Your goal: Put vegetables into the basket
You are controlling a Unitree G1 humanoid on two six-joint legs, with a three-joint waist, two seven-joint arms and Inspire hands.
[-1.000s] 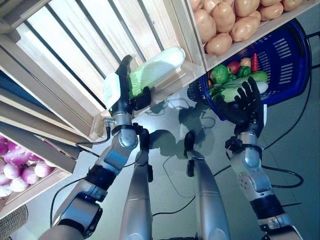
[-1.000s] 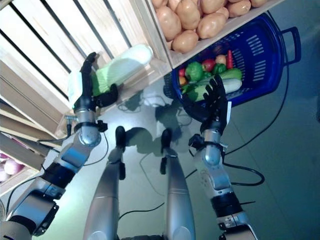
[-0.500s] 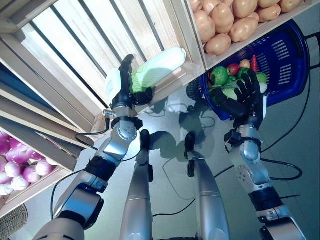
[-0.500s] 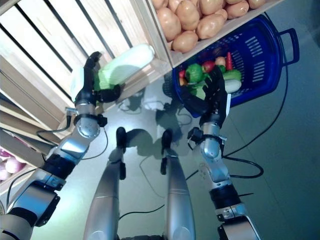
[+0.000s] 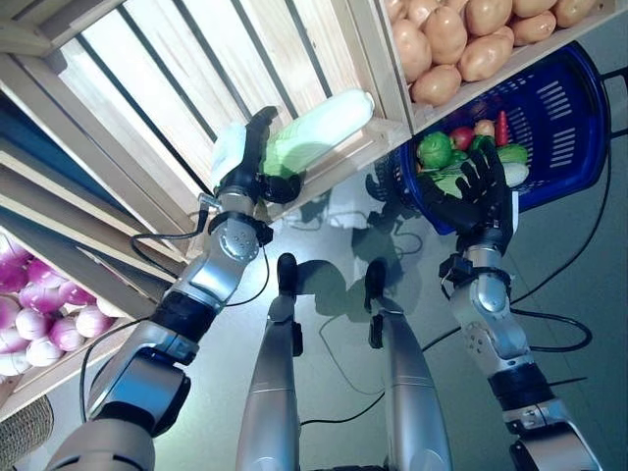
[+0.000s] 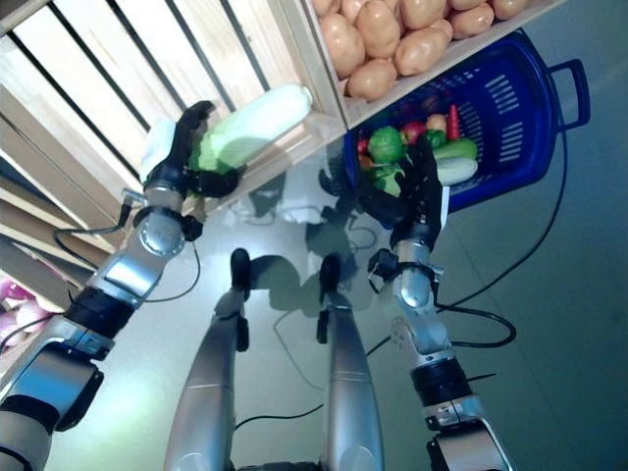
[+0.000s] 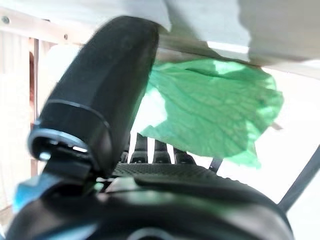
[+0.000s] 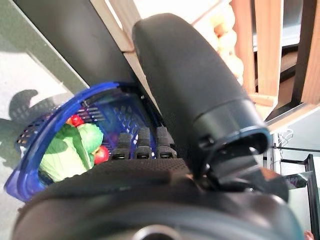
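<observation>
Left robot hand grabbing cabbage off crate ledge

Left robot hand point(image 5: 257, 162) is open against the napa cabbage point(image 5: 319, 130) on the crate edge, at 10 o'clock from the blue basket point(image 5: 559, 118). Right robot hand point(image 5: 481, 191) fingers straight, hovering over the basket rim.

The cabbage point(image 5: 316, 132) lies in the crate point(image 5: 186, 98) at 12 o'clock, the left hand point(image 5: 253, 167) at its near end. The potatoes point(image 5: 461, 39) sit at 1 o'clock, above the basket point(image 5: 559, 118). The right hand point(image 5: 478, 191) is at the basket's near rim. The onions point(image 5: 44, 314) lie at 9 o'clock.
</observation>
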